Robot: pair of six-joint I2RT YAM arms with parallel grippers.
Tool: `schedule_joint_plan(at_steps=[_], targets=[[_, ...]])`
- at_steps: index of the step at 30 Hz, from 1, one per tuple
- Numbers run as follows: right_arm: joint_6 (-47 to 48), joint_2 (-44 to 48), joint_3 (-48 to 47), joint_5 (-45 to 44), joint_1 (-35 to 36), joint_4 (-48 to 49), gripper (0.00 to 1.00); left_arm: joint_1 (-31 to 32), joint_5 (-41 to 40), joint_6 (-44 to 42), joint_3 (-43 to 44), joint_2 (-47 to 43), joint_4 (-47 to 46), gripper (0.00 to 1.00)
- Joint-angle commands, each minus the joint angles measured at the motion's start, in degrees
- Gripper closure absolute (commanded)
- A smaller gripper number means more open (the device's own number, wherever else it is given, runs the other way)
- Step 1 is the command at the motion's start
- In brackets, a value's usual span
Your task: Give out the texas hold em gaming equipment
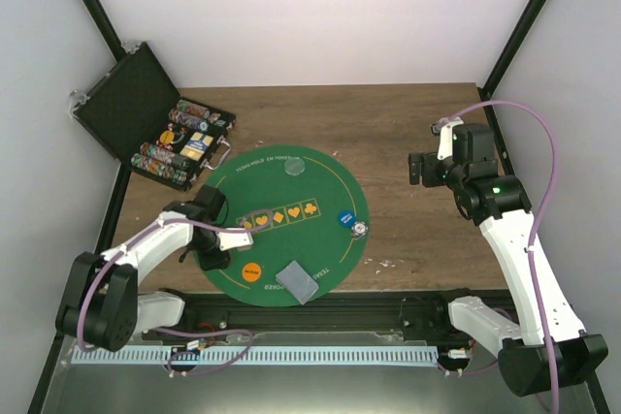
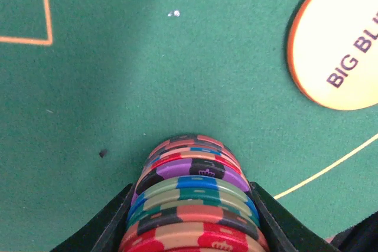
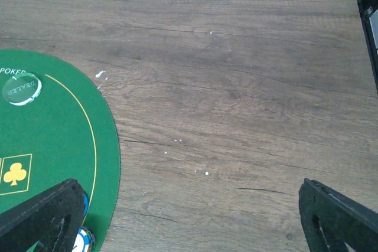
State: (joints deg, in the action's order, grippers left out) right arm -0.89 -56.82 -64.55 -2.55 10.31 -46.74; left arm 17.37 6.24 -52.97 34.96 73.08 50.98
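**On the green felt: chip stack held in the left arm's fingers**

At the left edge of the round poker mat [image 1: 320, 191], the left gripper [image 2: 195, 231] is clamped on a multicoloured chip stack [image 2: 189, 169]. Its fingers press the rims from both sides. The stack's far end is at the felt, though contact is unclear.

The chips look hard, dense and slick-faced. I judge that a stack pinched by its rims could shear or spill, so a hold across the rims near mid-height suits it.

The deck of cards [image 1: 296, 281] near the mat's near edge looks thin and slippery, and is best taken by its long edges.

The right gripper [image 3: 189, 222] hangs spread wide and empty over the wooden table [image 3: 236, 57].

An orange disc [image 2: 336, 45] reads "BIG BL", cut off. The clear dealer button [image 3: 22, 88] reads "DEALER", and the mat's rim reads "POKER". A black case [image 1: 121, 109] lies open at the far left.
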Motion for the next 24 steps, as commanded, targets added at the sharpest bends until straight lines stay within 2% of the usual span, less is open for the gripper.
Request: schedule_joint_plan(at_steps=[1, 3, 6, 9, 13, 17, 18, 22, 24], targets=[[0.6, 0.0, -1.3, 0.7, -0.4, 0.0, 0.00, 1.3, 0.8, -3.6, -2.6, -4.8, -2.7, 1.00], [0.6, -0.4, -1.5, 0.9, -0.4, 0.0, 0.00, 1.4, 0.0, -4.3, -3.7, -4.8, -2.2, 1.00], [0.5, -1.0, -2.1, 1.0, -0.4, -0.2, 0.00, 1.4, -1.6, -5.0, -4.8, -3.9, -2.7, 0.90], [0.5, -1.0, -2.0, 1.1, -0.4, -0.2, 0.00, 1.5, -2.3, -4.8, -5.0, -2.8, -3.2, 0.75], [0.6, -0.4, -1.5, 1.2, -0.3, -0.2, 0.00, 1.5, -1.3, -4.1, -3.4, -1.9, -1.7, 0.48], [0.6, -0.1, -1.4, 1.8, -0.4, -0.3, 0.00, 1.5, 0.0, -2.9, -1.0, -2.3, 1.1, 0.31], [0.8, -0.1, -1.5, 2.9, -0.4, -0.3, 0.00, 1.5, 0.3, -2.6, -0.4, -2.5, 2.0, 0.28], [1.3, -0.8, -3.1, 13.0, -0.4, -0.7, 0.00, 1.7, 1.8, -0.8, 1.8, -3.5, 6.9, 0.02], [1.5, -1.3, -3.3, 15.6, -0.4, -0.8, 0.00, 1.7, 2.3, -0.2, 2.8, -4.8, 8.9, 0.01]])
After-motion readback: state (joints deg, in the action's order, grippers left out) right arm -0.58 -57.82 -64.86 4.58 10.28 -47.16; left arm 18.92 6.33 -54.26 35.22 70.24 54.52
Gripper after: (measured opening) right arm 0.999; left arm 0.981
